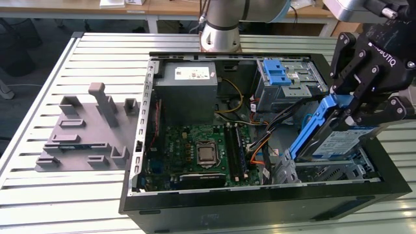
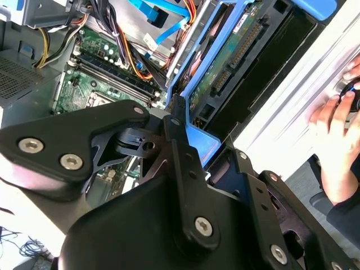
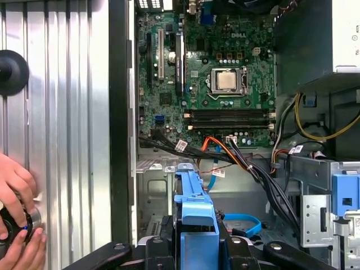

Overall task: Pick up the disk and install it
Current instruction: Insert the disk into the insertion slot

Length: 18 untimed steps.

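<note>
Jaws pinch the disk [image 1: 339, 142] across its blue bracket, so the gripper [image 1: 367, 109] holds it off any support. The pick-up looks done. Installation appears only part way. In the exterior view the disk hangs steeply tilted over the drive bay [image 1: 328, 171], in the corner of the computer case [image 1: 260, 209] toward the exterior view's lower right. Its lower edge is at or just inside the bay's mouth, and its upper end stands well above the case rim. Whether the lower edge touches the bay's metal cannot be told. To judge from this, levelling and seating the disk remain to be done.

Inside the case, the motherboard [image 1: 201, 151] lies along the floor toward the front wall, with the grey power supply [image 1: 188, 80] at the far wall. A silver cage [image 1: 286, 80] with a blue latch sits near the far corner on the exterior view's right. A bundle of cables [image 1: 260, 146] runs between the motherboard and the bay, close beside the disk's lower end, and looks the likeliest thing to snag. The bay's own sheet-metal walls crowd the disk as well.

On the tabletop [image 1: 65, 195], a grey moulded fixture [image 1: 85, 131] rests well apart, at the exterior view's left. In the first wrist view a person's hand [image 3: 17, 188] lies on the tabletop outside the case wall, clear of the disk.
</note>
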Tool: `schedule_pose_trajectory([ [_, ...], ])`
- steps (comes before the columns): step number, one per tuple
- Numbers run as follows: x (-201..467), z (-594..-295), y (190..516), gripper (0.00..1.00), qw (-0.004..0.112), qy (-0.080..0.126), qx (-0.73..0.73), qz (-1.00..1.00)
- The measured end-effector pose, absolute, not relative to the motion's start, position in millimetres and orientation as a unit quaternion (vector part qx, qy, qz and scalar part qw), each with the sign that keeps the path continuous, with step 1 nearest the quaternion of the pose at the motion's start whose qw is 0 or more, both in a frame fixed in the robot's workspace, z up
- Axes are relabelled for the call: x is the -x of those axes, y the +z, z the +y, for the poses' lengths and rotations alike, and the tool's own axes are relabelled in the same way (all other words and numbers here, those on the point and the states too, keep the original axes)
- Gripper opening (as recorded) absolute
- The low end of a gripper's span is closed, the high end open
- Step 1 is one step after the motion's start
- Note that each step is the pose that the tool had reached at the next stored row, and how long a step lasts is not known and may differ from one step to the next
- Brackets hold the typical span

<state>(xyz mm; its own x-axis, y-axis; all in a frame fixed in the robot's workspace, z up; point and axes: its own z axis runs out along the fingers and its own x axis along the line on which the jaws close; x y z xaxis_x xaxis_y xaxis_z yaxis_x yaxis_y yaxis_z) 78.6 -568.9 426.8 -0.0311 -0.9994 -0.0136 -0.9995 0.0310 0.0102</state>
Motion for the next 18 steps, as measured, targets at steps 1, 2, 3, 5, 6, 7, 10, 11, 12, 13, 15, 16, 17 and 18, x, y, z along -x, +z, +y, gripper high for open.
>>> schedule_pose_trajectory([
  [1, -79, -569, 426, 0.36, 0.001, 0.008, 0.696, 0.718],
  [2, -79, -569, 425, 0.36, 0.001, 0.008, 0.696, 0.718],
  [3, -79, -569, 425, 0.36, 0.001, 0.008, 0.696, 0.718],
  [5, -79, -569, 423, 0.36, 0.001, 0.008, 0.696, 0.718],
  [6, -79, -569, 422, 0.36, 0.001, 0.008, 0.696, 0.718],
  [7, -79, -569, 421, 0.36, 0.001, 0.008, 0.696, 0.718],
  [10, -79, -569, 417, 0.36, 0.001, 0.008, 0.696, 0.718],
  [11, -79, -569, 416, 0.36, 0.001, 0.008, 0.696, 0.718],
  [12, -79, -569, 415, 0.36, 0.001, 0.008, 0.696, 0.718],
  [13, -79, -569, 414, 0.36, 0.001, 0.008, 0.696, 0.718],
  [15, -79, -569, 412, 0.36, 0.001, 0.008, 0.696, 0.718],
  [16, -79, -569, 411, 0.36, 0.001, 0.008, 0.696, 0.718],
  [17, -79, -569, 410, 0.36, 0.001, 0.008, 0.696, 0.718],
  [18, -79, -569, 408, 0.36, 0.001, 0.008, 0.696, 0.718],
])
